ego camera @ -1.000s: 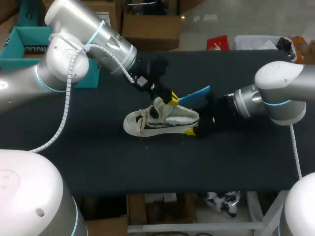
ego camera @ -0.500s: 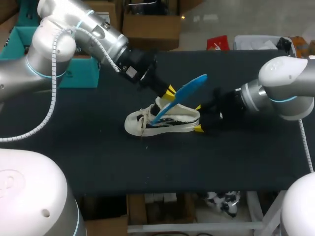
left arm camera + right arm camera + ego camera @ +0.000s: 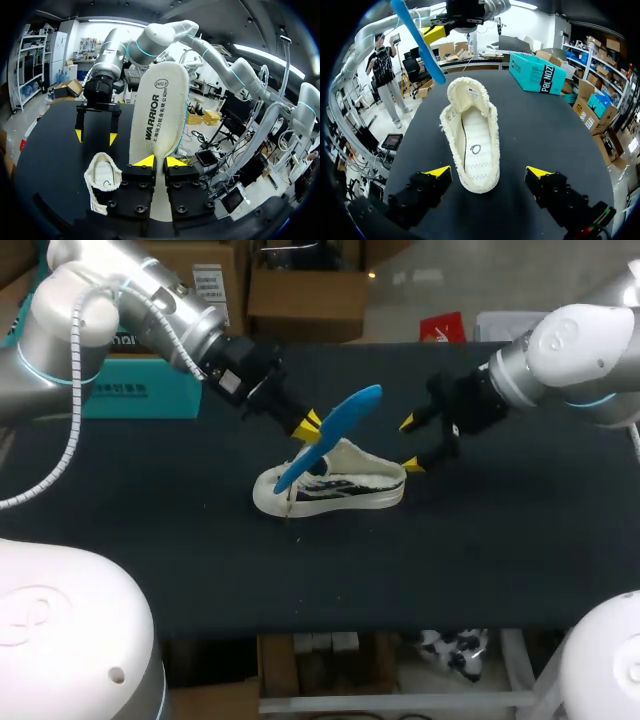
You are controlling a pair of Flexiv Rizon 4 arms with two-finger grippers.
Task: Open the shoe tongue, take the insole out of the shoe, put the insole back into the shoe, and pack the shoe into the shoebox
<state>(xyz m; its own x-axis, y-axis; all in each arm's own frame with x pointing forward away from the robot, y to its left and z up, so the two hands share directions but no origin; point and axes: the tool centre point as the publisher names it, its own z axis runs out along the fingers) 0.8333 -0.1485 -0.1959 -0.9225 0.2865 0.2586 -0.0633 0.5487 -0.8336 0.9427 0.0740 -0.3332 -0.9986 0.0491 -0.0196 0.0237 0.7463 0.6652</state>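
Observation:
A cream low-top shoe point(image 3: 330, 485) lies on its sole in the middle of the black table point(image 3: 200, 560). My left gripper point(image 3: 308, 425) is shut on the middle of the insole point(image 3: 330, 435), blue on one face and white on the other point(image 3: 157, 115), held slanting in the air above the shoe. My right gripper point(image 3: 409, 445) hangs open just right of the shoe's heel, touching nothing. In the right wrist view the shoe point(image 3: 472, 145) lies ahead of the open fingers point(image 3: 440, 172), its inside bare, with the insole point(image 3: 417, 42) above its toe.
A teal shoebox point(image 3: 130, 390) stands at the table's back left, behind my left arm; it also shows in the right wrist view as the teal shoebox point(image 3: 537, 72) beyond the shoe. Bare table lies in front of the shoe.
My left gripper pulled the insole out of the shoe and lifted it up and to the left. My right gripper left the heel, rose back to the right and opened wide.

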